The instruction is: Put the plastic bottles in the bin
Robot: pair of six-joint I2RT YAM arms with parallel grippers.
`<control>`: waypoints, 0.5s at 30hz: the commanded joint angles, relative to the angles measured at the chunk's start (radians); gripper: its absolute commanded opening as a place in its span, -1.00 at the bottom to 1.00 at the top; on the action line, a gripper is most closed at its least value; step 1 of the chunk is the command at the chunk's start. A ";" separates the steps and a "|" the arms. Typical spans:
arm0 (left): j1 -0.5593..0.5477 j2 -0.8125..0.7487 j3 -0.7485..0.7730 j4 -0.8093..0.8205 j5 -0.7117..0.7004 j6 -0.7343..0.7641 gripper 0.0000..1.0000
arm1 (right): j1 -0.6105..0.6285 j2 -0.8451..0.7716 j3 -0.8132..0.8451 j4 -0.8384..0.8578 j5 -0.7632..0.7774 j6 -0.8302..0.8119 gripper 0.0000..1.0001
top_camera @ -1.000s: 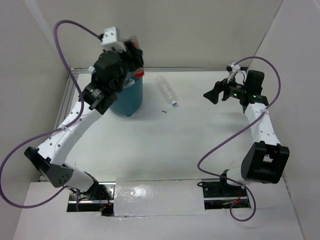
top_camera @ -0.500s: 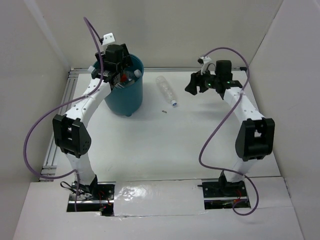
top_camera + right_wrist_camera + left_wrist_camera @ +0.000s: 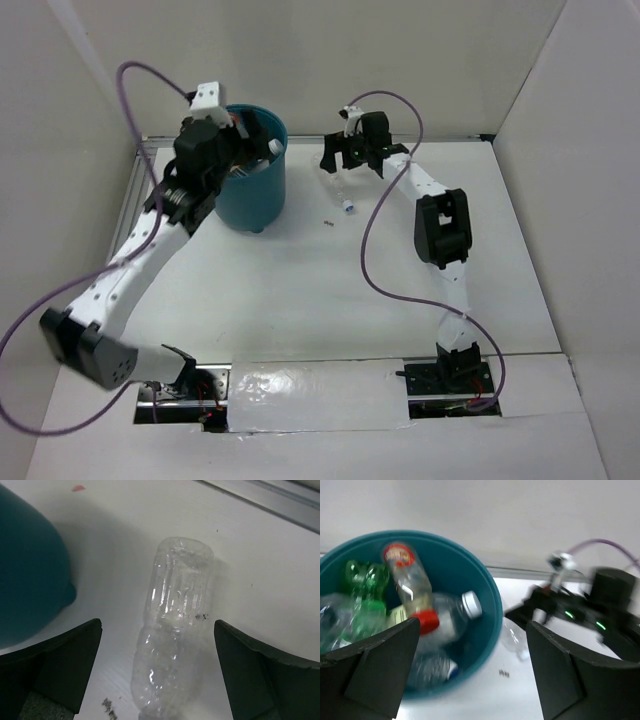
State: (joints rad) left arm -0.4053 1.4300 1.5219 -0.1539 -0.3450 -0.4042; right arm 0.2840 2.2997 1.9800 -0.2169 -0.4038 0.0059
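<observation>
Loosely ribbed clear plastic bottle (image 3: 172, 645)

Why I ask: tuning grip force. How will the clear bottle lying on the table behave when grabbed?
The clear bottle looks empty and thin-walled, so probably light and apt to crumple. Lying on its side on the smooth table, it may roll if nudged.
</observation>
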 commanded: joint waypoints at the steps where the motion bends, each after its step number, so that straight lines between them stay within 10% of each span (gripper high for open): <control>1: -0.009 -0.189 -0.181 0.056 0.081 0.024 0.99 | 0.027 0.090 0.106 0.014 0.100 -0.020 1.00; 10: -0.027 -0.528 -0.554 -0.085 0.106 -0.090 0.99 | 0.075 0.193 0.166 -0.032 0.209 -0.118 0.64; 15: -0.027 -0.614 -0.693 -0.121 0.156 -0.197 0.99 | 0.075 0.121 0.080 -0.042 0.168 -0.136 -0.35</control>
State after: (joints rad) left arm -0.4278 0.8631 0.8658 -0.2707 -0.2420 -0.5179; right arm 0.3538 2.4958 2.0922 -0.2424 -0.2249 -0.1078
